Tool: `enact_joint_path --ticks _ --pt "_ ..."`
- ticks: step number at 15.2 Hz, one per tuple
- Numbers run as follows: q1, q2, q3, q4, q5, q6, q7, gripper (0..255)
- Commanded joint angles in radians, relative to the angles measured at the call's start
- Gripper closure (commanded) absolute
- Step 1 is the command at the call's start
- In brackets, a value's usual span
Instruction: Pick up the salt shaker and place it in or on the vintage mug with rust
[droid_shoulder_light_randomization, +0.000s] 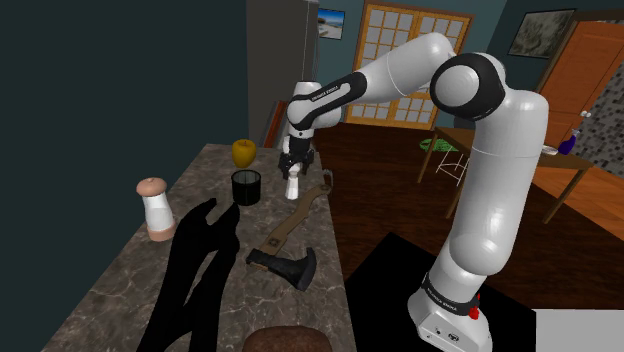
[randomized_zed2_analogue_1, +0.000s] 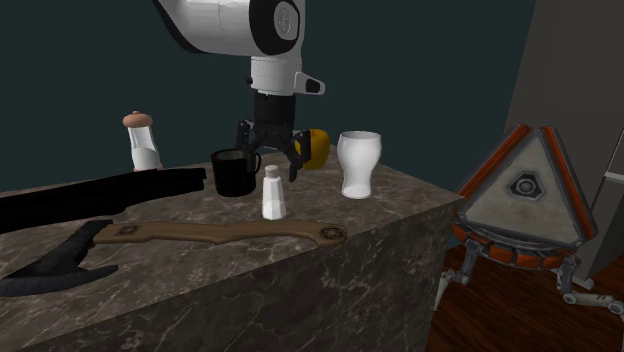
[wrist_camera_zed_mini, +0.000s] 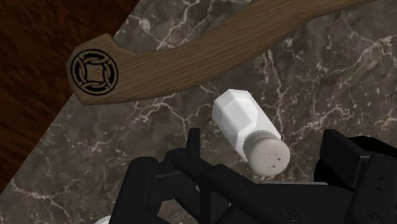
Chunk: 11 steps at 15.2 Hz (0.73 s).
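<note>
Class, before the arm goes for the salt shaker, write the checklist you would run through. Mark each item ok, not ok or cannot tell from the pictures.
1. Is the gripper open: ok, its fingers stand apart.
2. Is the gripper lined up over the salt shaker: ok, in the wrist view the top of the salt shaker lies between the fingers.
3. Are the fingers down around the salt shaker: not ok, the gripper hovers above it.
4. Is the salt shaker upright and touching nothing beside it: ok.
5. Is the mug upright, mouth up: ok.
6. Is the mug empty inside: cannot tell.
</note>
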Motion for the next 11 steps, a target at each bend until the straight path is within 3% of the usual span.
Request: enact_joint_path --ticks 1,2,11 --pt "0.000 0.000 0.000 0.000 0.000 0.000 0.000 0" --pt "0.000 0.000 0.000 0.000 0.000 0.000 0.000 255" --pt "0.000 0.000 0.000 0.000 0.000 0.000 0.000 255"
